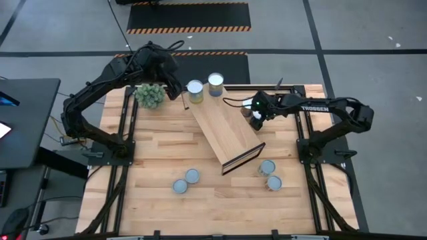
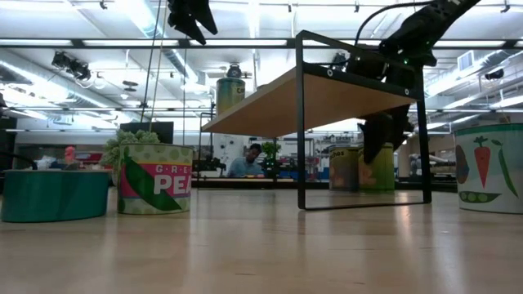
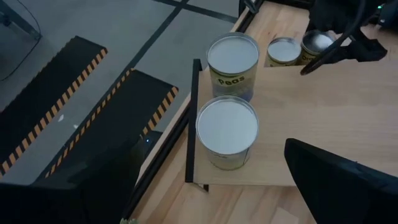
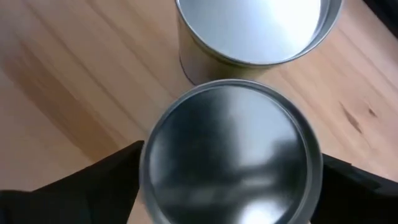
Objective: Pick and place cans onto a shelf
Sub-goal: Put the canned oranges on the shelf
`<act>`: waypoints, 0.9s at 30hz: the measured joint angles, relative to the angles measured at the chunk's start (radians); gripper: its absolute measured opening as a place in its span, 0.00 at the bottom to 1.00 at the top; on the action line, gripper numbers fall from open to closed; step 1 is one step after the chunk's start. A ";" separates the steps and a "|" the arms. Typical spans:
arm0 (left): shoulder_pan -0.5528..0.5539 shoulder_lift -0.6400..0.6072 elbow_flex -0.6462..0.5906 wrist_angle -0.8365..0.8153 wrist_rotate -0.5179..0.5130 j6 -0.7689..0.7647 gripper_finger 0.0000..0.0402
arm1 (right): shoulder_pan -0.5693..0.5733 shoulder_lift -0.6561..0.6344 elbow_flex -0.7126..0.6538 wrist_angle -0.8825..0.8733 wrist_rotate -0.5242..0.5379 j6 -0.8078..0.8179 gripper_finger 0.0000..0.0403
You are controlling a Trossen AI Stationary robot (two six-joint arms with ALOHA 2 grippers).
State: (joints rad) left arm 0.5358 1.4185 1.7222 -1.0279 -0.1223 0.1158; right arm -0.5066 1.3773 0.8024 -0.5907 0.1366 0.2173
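Nearest the table's front edge, four cans stand upright on the wood: a pair toward the left and another pair toward the right, each pair just beside one another.

Behind them the shelf lies across the middle of the tabletop, its long axis on a diagonal: the dark-framed end points toward the front right and the other end toward the back left. It stands raised on its thin black frame.

At the shelf's right side, the right gripper is down over an upright can, one dark finger at each side of it; whether they are pressing on it I can't quite tell. A second can stands just beyond.

On the shelf's far end two cans stand upright side by side. The left gripper hangs just left of them, fingers spread wide with nothing between them, next to a green spiky plant ball.
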 joint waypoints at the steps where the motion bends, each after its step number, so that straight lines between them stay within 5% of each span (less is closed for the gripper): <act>1: 0.000 0.000 0.000 0.000 0.000 0.000 0.99 | 0.000 0.006 0.000 0.002 0.000 0.000 0.88; 5: 0.000 -0.005 0.000 0.000 0.000 0.009 0.99 | 0.000 0.010 0.000 0.011 0.000 -0.007 0.77; 14: 0.002 -0.006 0.000 -0.024 -0.004 0.009 0.99 | 0.000 -0.088 0.038 -0.156 -0.025 -0.080 0.79; 22: 0.002 -0.006 0.000 -0.024 -0.004 0.010 0.99 | 0.014 -0.229 0.207 -0.211 -0.055 -0.236 0.80; 27: 0.002 -0.006 0.000 -0.024 -0.004 0.012 0.99 | 0.014 -0.206 0.372 -0.261 -0.058 -0.235 0.80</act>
State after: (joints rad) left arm 0.5377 1.4128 1.7222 -1.0523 -0.1261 0.1280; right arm -0.4927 1.1712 1.1742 -0.8522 0.0782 -0.0177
